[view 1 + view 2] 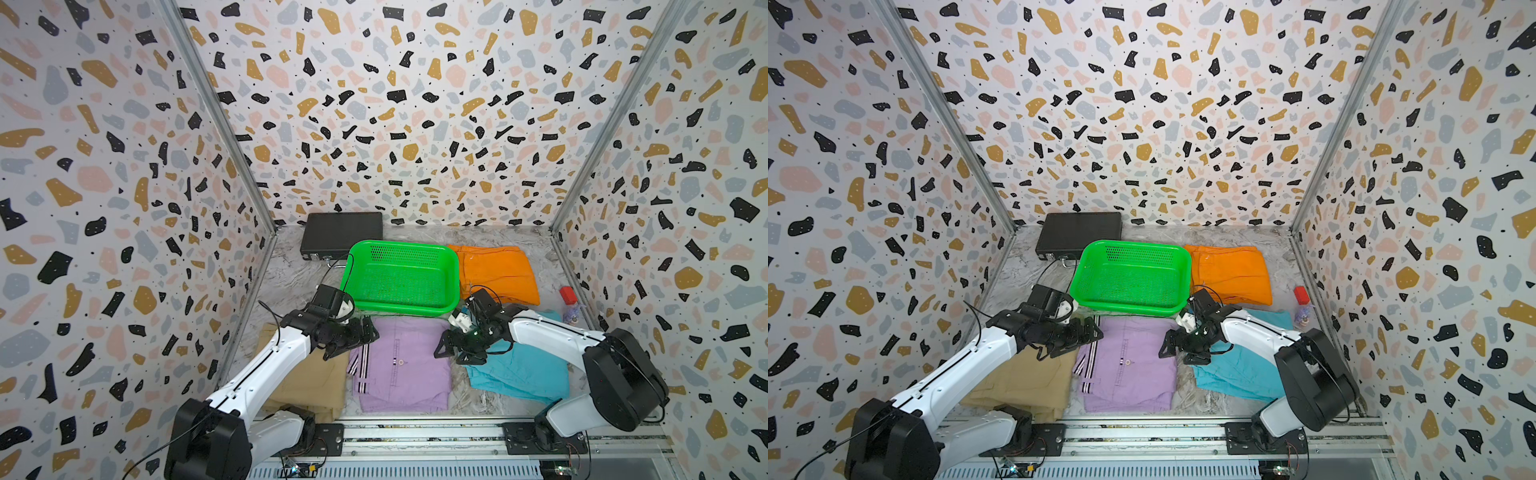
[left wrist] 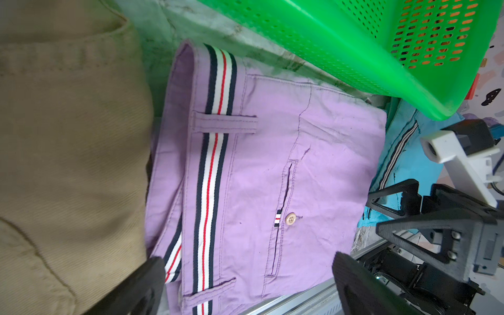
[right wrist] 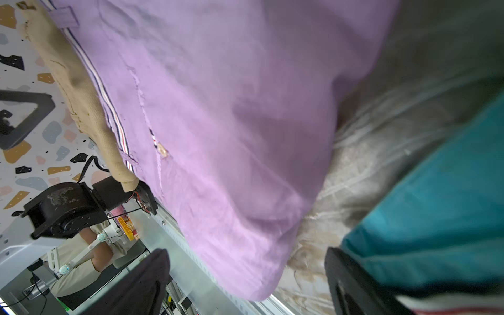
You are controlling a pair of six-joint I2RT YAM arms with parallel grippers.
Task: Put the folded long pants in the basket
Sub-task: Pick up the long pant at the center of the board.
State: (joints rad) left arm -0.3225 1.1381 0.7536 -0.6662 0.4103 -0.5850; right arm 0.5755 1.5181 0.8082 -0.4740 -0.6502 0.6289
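While left arm (image 1: 266, 365) and right arm (image 1: 548, 332) flank lilac pants (image 1: 411, 365) | jaws spread

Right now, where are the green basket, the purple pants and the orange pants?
green basket (image 1: 399, 308): a top view, near rim.
purple pants (image 2: 327, 131): left wrist view, flat cloth beside pocket.
orange pants (image 1: 1229, 272): a top view, middle of fold.

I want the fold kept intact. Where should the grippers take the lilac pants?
Probably by both side edges: left gripper at the striped waistband, right gripper at the opposite edge, each from its own side. The lilac pants lie flat between them.
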